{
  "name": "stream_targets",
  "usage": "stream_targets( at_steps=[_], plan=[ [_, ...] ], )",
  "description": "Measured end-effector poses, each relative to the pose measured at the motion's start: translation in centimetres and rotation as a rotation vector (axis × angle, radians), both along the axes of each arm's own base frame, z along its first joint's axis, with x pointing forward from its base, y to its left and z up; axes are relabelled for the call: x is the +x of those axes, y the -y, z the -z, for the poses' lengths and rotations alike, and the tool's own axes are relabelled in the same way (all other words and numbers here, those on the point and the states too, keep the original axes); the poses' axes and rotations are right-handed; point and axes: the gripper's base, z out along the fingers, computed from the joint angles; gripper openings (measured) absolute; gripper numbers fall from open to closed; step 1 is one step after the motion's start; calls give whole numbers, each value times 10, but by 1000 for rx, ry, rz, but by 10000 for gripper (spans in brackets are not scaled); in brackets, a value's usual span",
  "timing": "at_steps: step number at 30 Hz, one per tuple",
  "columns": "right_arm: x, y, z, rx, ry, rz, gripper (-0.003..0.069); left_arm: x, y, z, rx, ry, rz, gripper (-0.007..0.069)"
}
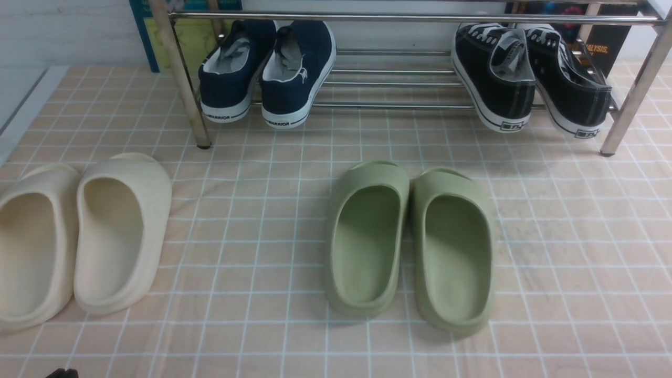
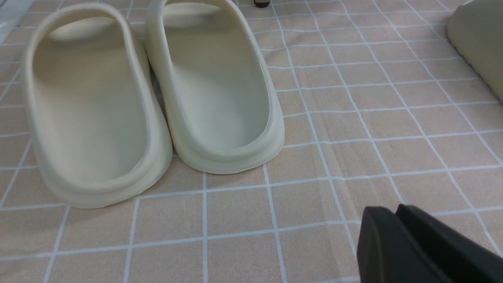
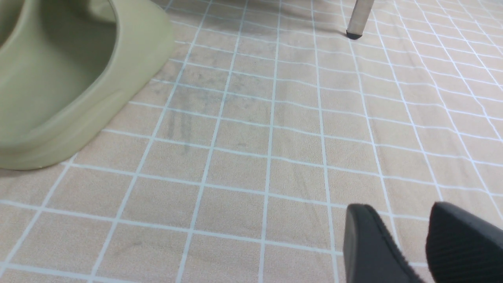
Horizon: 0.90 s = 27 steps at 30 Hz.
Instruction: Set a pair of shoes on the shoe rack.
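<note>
The pair of shoes, two navy slip-ons (image 1: 231, 68) (image 1: 296, 71) with white soles, rests side by side on the lower rails at the left end of the shoe rack (image 1: 399, 18), heels hanging toward me. My left gripper (image 2: 395, 210) hovers low over the mat in front of the cream slides, shut with its black fingers pressed together and nothing in them. Only a dark sliver of it (image 1: 62, 373) shows in the front view, at the bottom edge. My right gripper (image 3: 404, 214) is open and empty above bare mat, to the right of the green slides.
Black lace-up sneakers (image 1: 496, 73) sit on the rack's right end. Cream slides (image 1: 121, 231) (image 2: 216, 86) lie front left and green slides (image 1: 367, 236) (image 3: 70, 78) lie in the middle of the checked mat (image 1: 252, 210). Rack legs (image 1: 181, 79) (image 3: 357, 19) stand on the mat.
</note>
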Motion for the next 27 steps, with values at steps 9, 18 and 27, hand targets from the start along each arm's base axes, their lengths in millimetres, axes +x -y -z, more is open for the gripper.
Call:
stream_targets(
  at_steps=[9,18,27],
  plan=[
    [0,0,0,0,0,0,239,0,0,0,1,0,0,73],
    [0,0,0,0,0,0,239,0,0,0,1,0,0,76],
    [0,0,0,0,0,0,239,0,0,0,1,0,0,78]
  ],
)
